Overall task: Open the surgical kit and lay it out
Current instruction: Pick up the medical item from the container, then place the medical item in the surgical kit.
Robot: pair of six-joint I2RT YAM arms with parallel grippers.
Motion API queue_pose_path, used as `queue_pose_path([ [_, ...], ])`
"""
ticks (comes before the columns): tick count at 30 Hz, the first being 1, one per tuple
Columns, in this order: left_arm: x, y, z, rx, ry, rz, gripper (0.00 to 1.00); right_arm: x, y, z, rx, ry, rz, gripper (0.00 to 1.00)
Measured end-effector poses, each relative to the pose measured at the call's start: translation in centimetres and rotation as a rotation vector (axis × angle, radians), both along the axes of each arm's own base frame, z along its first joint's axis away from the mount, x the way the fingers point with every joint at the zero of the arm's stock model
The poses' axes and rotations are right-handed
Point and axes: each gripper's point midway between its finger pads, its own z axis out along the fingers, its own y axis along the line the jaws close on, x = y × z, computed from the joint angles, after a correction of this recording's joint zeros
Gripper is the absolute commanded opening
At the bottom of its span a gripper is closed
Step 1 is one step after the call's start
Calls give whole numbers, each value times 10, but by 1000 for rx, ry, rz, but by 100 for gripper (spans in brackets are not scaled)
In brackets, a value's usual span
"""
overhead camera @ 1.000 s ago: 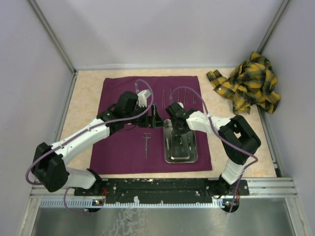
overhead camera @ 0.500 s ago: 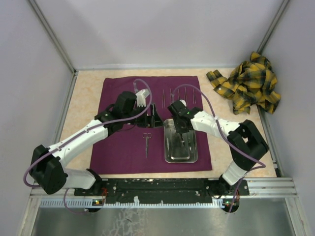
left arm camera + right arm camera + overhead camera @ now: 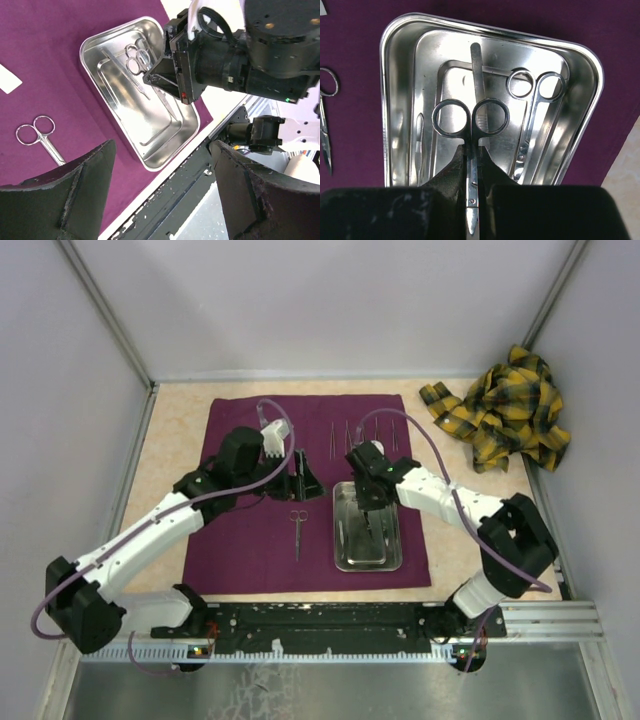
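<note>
The purple cloth [image 3: 250, 540] lies spread flat, and the steel tray [image 3: 367, 567] stands on its right part. My right gripper [image 3: 368, 502] hangs over the tray, shut on a pair of scissors [image 3: 472, 120] at the shanks, their rings pointing away. Beneath them the tray [image 3: 383, 100] holds a second ringed instrument [image 3: 535, 87] and a flat scalpel handle [image 3: 477, 70]. Another pair of scissors [image 3: 298, 530] lies on the cloth left of the tray. Thin instruments [image 3: 360, 435] sit in a row at the cloth's far edge. My left gripper [image 3: 305, 475] is open and empty, up left of the tray.
A yellow and black plaid cloth [image 3: 505, 410] is bunched in the far right corner. A white piece [image 3: 9, 79] lies on the purple cloth. The black rail [image 3: 330, 620] runs along the near edge. Enclosure walls stand on three sides.
My left gripper has risen a little. The right arm's elbow has swung out to the right while its gripper stays over the tray with the scissors.
</note>
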Motion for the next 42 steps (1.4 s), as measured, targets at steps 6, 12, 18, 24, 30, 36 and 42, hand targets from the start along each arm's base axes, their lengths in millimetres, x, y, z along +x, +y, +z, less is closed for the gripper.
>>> queue_pose_path([
  [6, -8, 14, 40, -37, -85, 25, 84, -5, 10, 10, 73, 25, -42, 0],
  [12, -24, 33, 83, -89, -176, 43, 85, -10, 33, 26, 150, 32, -66, 0],
  [18, -39, 47, 99, -105, -206, 48, 85, -15, 77, 61, 247, 7, -45, 0],
  [24, -56, 62, 115, -116, -230, 50, 86, -13, 127, 63, 285, 28, -37, 0],
  [30, -68, 75, 145, -149, -292, 59, 86, -19, 167, 32, 255, 88, -31, 0],
  [36, -78, 84, 157, -165, -317, 60, 87, -17, 197, 16, 256, 113, -46, 0],
  [42, -81, 87, 154, -151, -308, 58, 87, -14, 210, 0, 247, 126, -80, 0],
])
